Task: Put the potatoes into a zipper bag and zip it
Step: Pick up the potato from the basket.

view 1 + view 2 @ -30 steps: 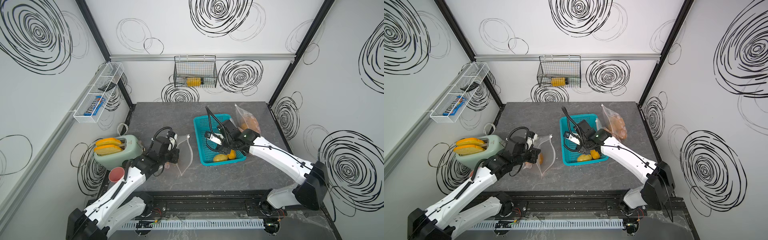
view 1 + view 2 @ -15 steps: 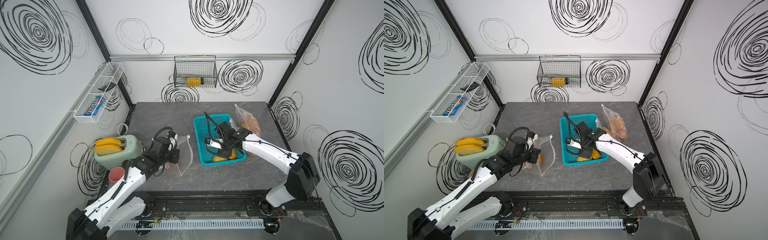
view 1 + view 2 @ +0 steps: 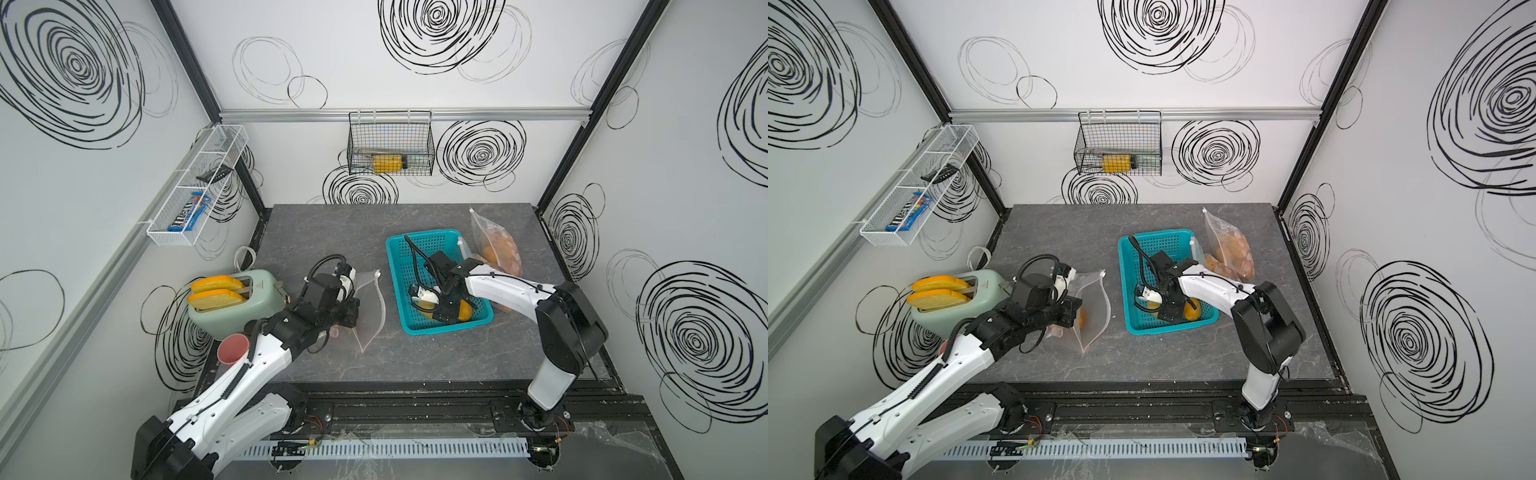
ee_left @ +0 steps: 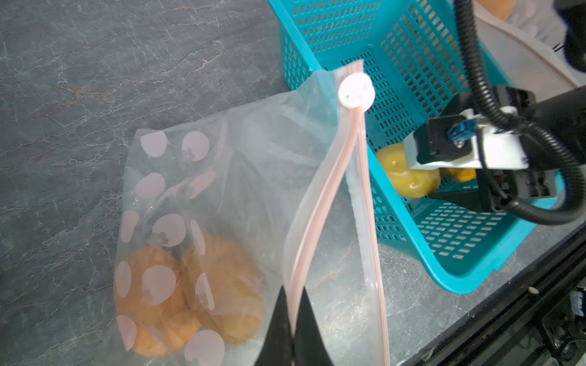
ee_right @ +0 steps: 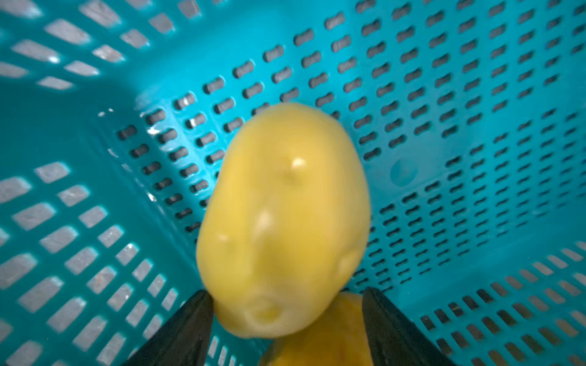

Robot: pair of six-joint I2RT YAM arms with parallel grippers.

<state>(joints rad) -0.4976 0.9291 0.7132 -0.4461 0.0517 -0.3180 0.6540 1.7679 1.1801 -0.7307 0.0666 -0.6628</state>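
Grey bench (image 3: 332, 232): your right end effector (image 5: 285, 317) now dips into the basket (image 3: 422, 236).
Open astride a potato (image 5: 282, 215), grasp-ready; left end effector (image 4: 293, 317) clamps the bag (image 4: 253, 152).

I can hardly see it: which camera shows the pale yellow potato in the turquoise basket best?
The right wrist view: the pale yellow potato fills the frame. The left wrist view shows it partly hidden; both top views show only a sliver.

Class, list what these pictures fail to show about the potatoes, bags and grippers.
- Both top views: right arm covers the basket's potatoes; count unknown.
- Right wrist: pale potato blurred; contact with right gripper unclear.
- Both top views: far bag hazy, contents too small to count.
- Left wrist: left gripper cut off by the edge, pinching the near bag.
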